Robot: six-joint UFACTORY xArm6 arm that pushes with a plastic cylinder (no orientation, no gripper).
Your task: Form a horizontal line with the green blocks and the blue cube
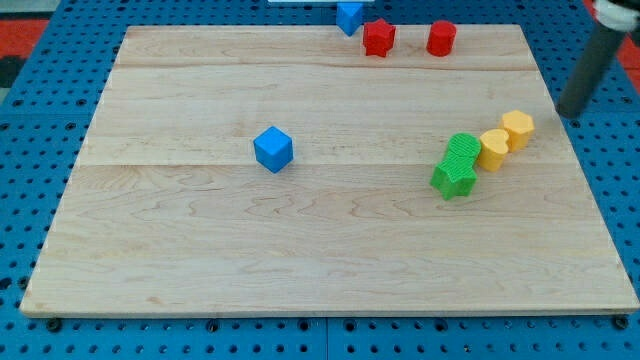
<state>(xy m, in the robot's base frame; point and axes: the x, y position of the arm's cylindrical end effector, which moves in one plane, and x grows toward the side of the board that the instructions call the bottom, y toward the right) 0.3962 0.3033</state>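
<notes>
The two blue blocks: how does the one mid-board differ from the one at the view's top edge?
The blue cube sits alone near the board's middle, fully in view; the blue block at the top edge is in view too, and its shape is triangular. The cube has no neighbours, while the top block sits just left of the red star-shaped block. Both are the same blue, and my tip touches neither.

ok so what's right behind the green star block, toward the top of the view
Another green block sits directly behind the green star, touching it. The yellow blocks lie to its right. The contact face between the two greens is hidden.
</notes>
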